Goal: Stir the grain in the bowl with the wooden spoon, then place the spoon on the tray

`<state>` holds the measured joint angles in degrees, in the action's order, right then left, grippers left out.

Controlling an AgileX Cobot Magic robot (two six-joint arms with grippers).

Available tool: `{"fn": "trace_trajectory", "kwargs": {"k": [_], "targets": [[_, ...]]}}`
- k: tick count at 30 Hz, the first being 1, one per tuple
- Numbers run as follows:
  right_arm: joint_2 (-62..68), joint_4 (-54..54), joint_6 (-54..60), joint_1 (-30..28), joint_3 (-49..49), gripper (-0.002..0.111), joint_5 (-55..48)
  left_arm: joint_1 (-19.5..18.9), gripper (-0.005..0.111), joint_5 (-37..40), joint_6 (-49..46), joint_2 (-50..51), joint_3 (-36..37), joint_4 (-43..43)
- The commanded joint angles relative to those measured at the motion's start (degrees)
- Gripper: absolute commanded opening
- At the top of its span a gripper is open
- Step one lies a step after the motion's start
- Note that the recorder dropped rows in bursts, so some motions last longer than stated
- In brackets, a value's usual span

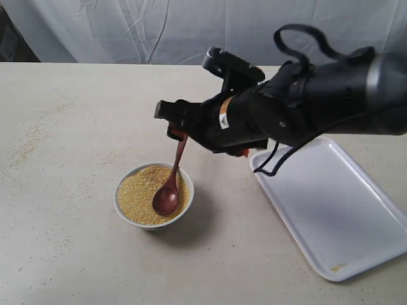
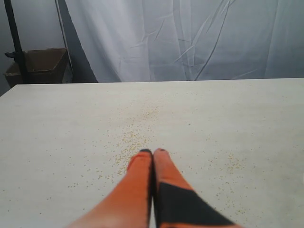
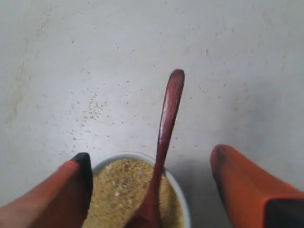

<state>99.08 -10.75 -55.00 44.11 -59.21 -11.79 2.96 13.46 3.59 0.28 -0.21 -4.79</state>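
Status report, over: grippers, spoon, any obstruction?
Left gripper shut, empty, above table. Right gripper open, straddling handle of dark reddish-brown wooden spoon, not clamped. Spoon head in yellow grain, small white ceramic bowl. No obstacle seen toward white rectangular tray.

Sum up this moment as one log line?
right gripper: open, astride wooden spoon handle | spoon head in grain in bowl | left gripper: shut | tray: no spoon yet
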Motion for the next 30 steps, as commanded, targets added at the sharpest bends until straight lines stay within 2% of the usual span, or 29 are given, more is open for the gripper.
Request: {"fn": "trace_trajectory", "kwargs": {"k": [1,3,6,7,10,11,12,13,15,16,18,20,22,23,24,26,30], "targets": [[-5.1,-6.2,25.2,0.0,-0.5,0.06,-9.3,0.0,0.0,-0.2,0.2,-0.3,0.2,0.0],[-5.5,-7.1,33.0,0.0,-0.5,0.042,-14.3,0.0,0.0,-0.2,0.2,-0.3,0.2,0.0],[-5.5,-8.0,33.4,0.0,1.2,0.006,-15.5,0.0,0.0,-0.2,0.2,-0.3,0.2,0.0],[-5.5,-7.1,32.5,0.0,2.5,-0.001,-13.6,0.0,0.0,-0.2,0.2,-0.3,0.2,0.0],[-5.8,-2.5,29.7,0.0,7.9,0.0,1.1,0.0,0.0,-0.2,0.2,-0.3,0.2,0.0],[-6.5,3.5,27.4,0.1,13.3,0.0,16.5,0.0,0.0,-0.2,0.2,-0.3,0.2,0.0],[-6.7,5.9,25.7,0.4,15.8,0.0,24.9,0.0,0.0,-0.2,0.2,-0.3,0.2,0.0],[-6.9,9.7,20.4,1.1,22.6,0.0,42.9,0.0,0.0,-0.2,0.2,-0.3,0.2,0.0],[-6.6,9.9,9.7,0.5,29.7,0.0,56.8,0.0,0.0,-0.2,0.2,-0.3,0.2,0.0],[-6.3,9.8,6.5,-0.6,30.4,0.0,56.4,0.0,0.0,-0.2,0.2,-0.3,0.2,0.0],[-4.6,-2.4,-4.7,-6.3,29.5,0.0,51.5,0.0,0.0,-0.2,0.2,-0.3,0.2,0.0],[-0.2,-38.0,-32.6,-17.3,23.3,0.003,54.8,0.0,0.0,-0.2,0.2,-0.3,0.2,0.0],[5.0,-57.8,-47.3,-24.1,15.8,0.016,58.6,0.0,0.0,-0.2,0.2,-0.3,0.2,0.0],[7.2,-62.5,-51.1,-25.8,12.9,0.024,59.3,0.0,0.0,-0.2,0.2,-0.3,0.2,0.0],[10.0,-66.1,-54.2,-27.3,9.4,0.037,60.5,0.0,0.0,-0.2,0.2,-0.3,0.2,0.0],[14.7,-67.4,-55.0,-27.5,4.7,0.052,61.7,0.0,0.0,-0.2,0.2,-0.3,0.2,0.0],[20.4,-67.2,-55.0,-26.0,-0.2,0.054,62.8,0.0,0.0,-0.2,0.2,-0.3,0.2,0.0]]}}
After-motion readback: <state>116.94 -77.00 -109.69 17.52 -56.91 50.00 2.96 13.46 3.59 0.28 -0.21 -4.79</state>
